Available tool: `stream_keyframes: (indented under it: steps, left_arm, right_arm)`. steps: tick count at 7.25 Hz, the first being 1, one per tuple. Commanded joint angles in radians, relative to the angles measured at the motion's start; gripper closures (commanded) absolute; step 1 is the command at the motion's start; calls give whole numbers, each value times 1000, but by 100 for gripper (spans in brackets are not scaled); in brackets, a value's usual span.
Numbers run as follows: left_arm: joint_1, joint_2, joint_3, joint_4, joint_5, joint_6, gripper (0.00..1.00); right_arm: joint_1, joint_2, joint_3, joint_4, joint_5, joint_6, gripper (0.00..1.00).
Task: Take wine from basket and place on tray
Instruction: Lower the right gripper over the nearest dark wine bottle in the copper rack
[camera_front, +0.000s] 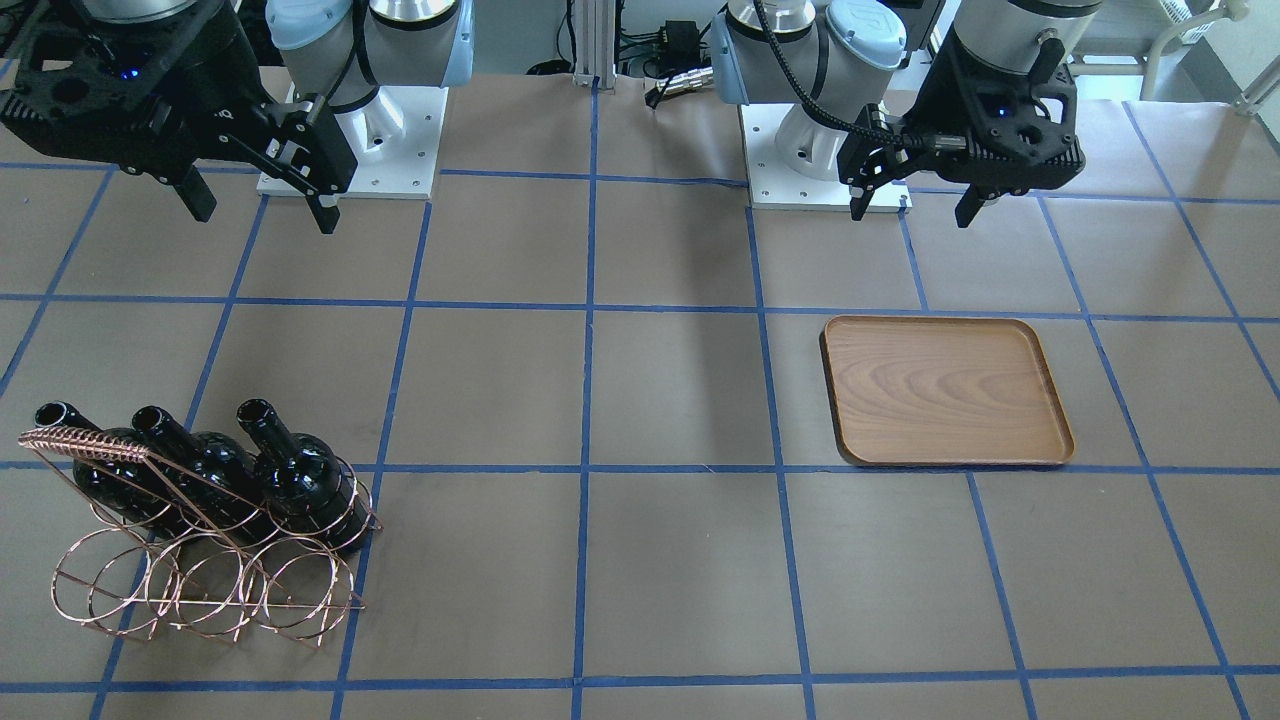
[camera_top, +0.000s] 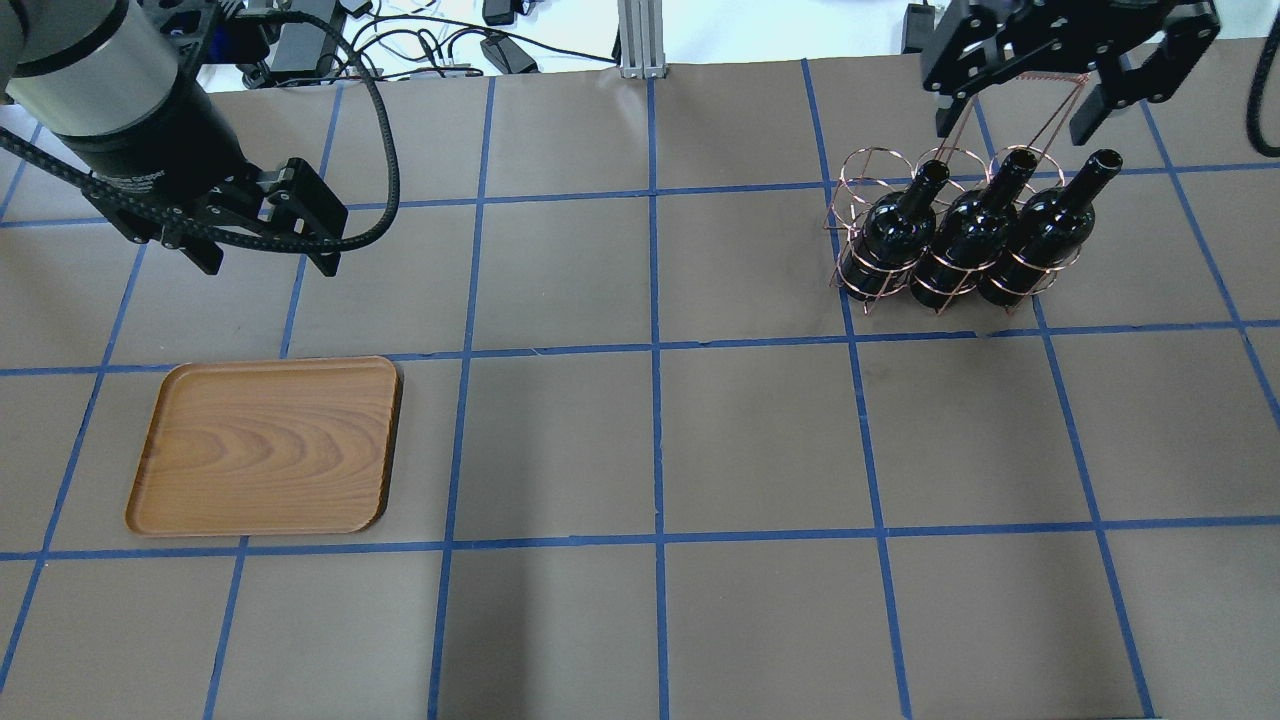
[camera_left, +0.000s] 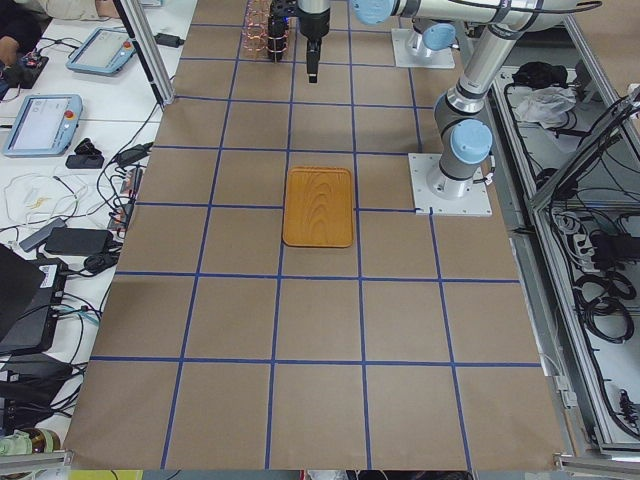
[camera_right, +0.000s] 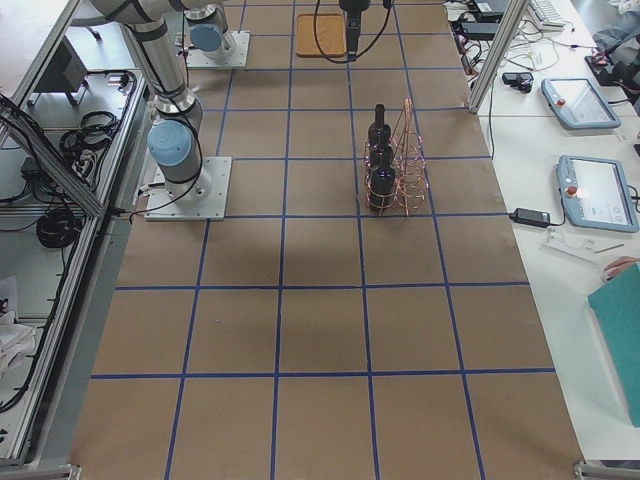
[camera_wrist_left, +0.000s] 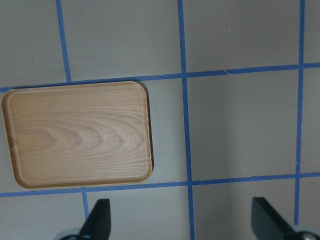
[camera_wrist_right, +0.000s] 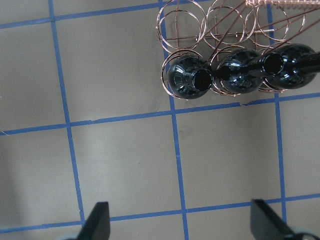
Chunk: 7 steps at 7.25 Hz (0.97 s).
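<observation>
Two claws, one tray, one basket and three wine bottles make up the scene, read across the overhead view.

At far left the left claw hangs above the table, fingers spread wide and holding nothing. Just below it in that view lies the single tray, flat on the table and bare. Its long edges run parallel to the blue tape lines, and its near edge sits just inside one of them.

Tray and basket are well apart, with a wide stretch of table surface between them.

At right stands the basket, with two rows of three hoops. All three wine bottles sit upright in the row nearer the robot: the first, the second and the third, side by side and touching or nearly so. Their necks rise above the wire. The hoops of the other row hold nothing, and the coil-wrapped handle bar stands above that side.

The right claw hangs high above the table on the robot's side of the basket. Its fingers are also wide apart and touch neither wire nor glass.
</observation>
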Motion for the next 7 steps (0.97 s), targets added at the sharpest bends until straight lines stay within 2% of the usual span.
stream_keyframes:
  steps: [1,3,5,6,7]
  left_arm:
    - [1,1,-2,-5,4,-1,0]
    - [1,2,-2,-6,4,-3,0]
    - [1,2,-2,-2,5,-1,0]
    - [4,4,-2,-6,5,-1,0]
    - [4,4,-2,-4,5,-1,0]
  right_arm:
    - [4,1,6,-13,0,-10,0]
    - [-54,41,8,-2,-3,-23,0]
    - [-195,40,78,-9,0,-169,0]
    - [-223,46,97,-43,0,-184,0]
    - [-237,84,130,-131,0,-229,0]
